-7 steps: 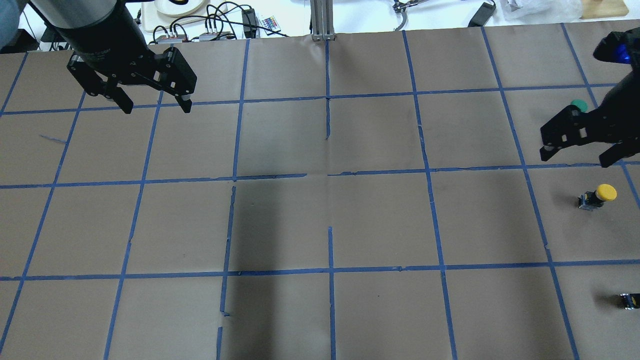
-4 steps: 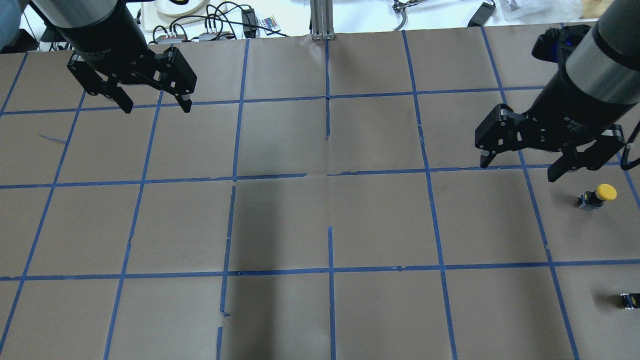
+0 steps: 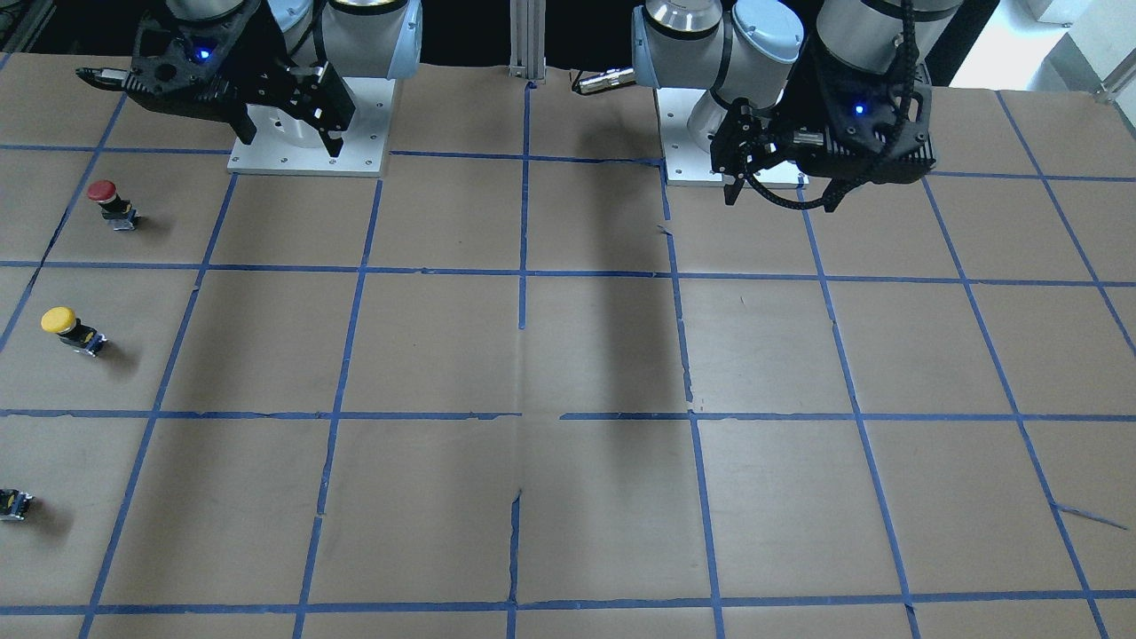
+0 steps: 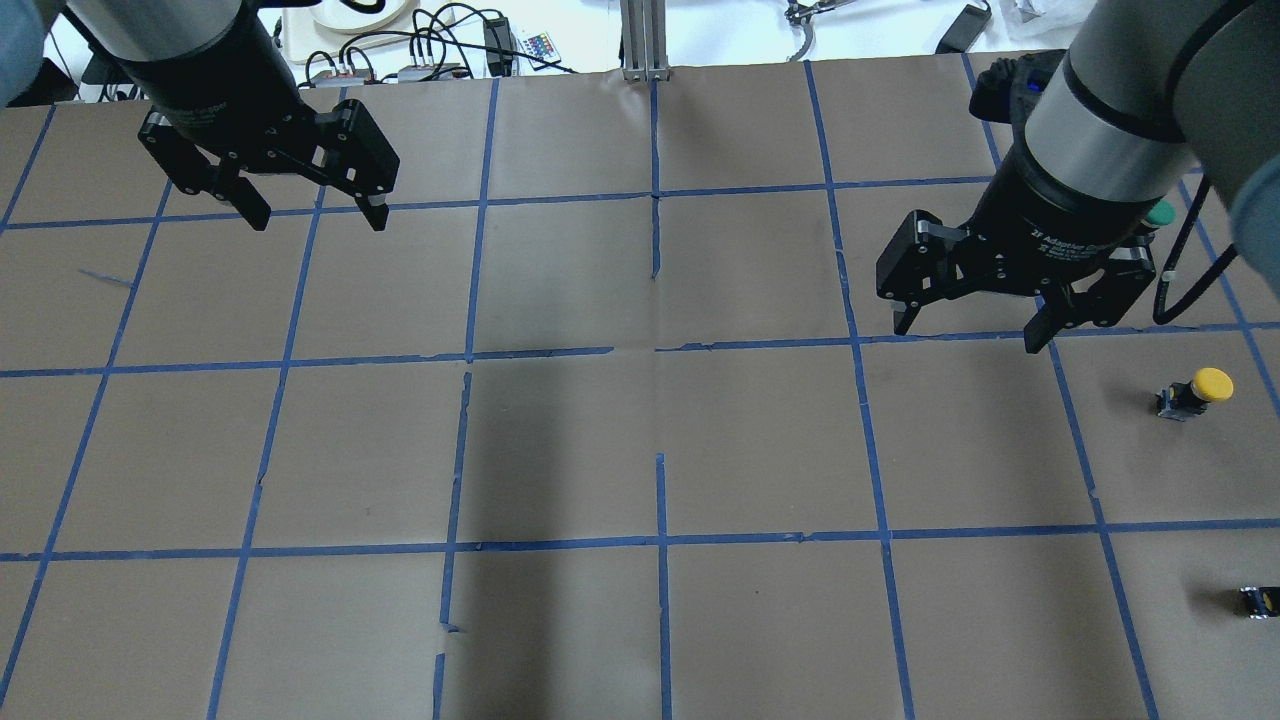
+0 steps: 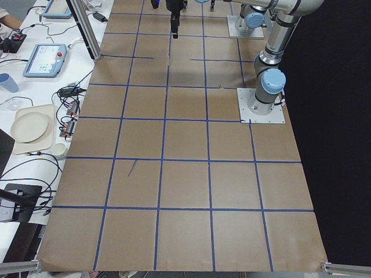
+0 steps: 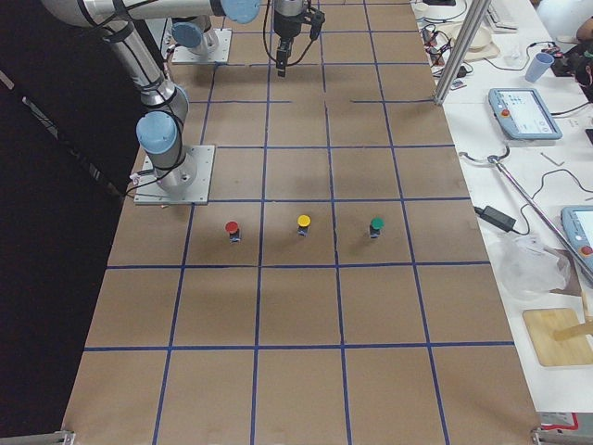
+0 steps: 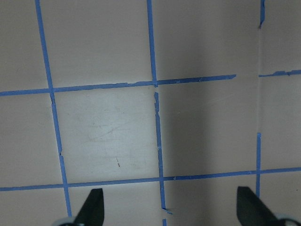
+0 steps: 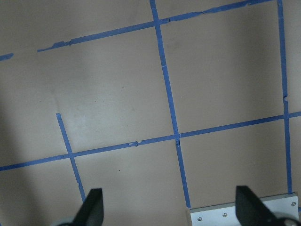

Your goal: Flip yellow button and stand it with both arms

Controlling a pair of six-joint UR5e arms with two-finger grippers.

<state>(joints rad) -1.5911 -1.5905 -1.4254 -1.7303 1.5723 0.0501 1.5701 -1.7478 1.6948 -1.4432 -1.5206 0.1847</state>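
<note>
The yellow button (image 4: 1197, 391) stands upright near the table's right edge, cap on top; it also shows in the front view (image 3: 71, 329) and the right side view (image 6: 303, 223). My right gripper (image 4: 968, 335) is open and empty, hovering above the table to the left of the button and a little farther back, well apart from it. My left gripper (image 4: 315, 220) is open and empty, high over the far left of the table. The wrist views show only taped paper between the open fingers of the left gripper (image 7: 171, 209), and taped paper and part of a white base plate between those of the right gripper (image 8: 170, 209).
A red-capped button (image 3: 110, 202) and a green-capped one (image 6: 376, 225) flank the yellow one. The red-capped one shows only its base at the right edge of the top view. Base plates (image 3: 306, 146) sit at the robot side. Cables and a metal post (image 4: 645, 40) stand beyond the far edge.
My right gripper has swung in from the right edge toward the table's middle, staying open. The left gripper and the yellow button have not moved.
</note>
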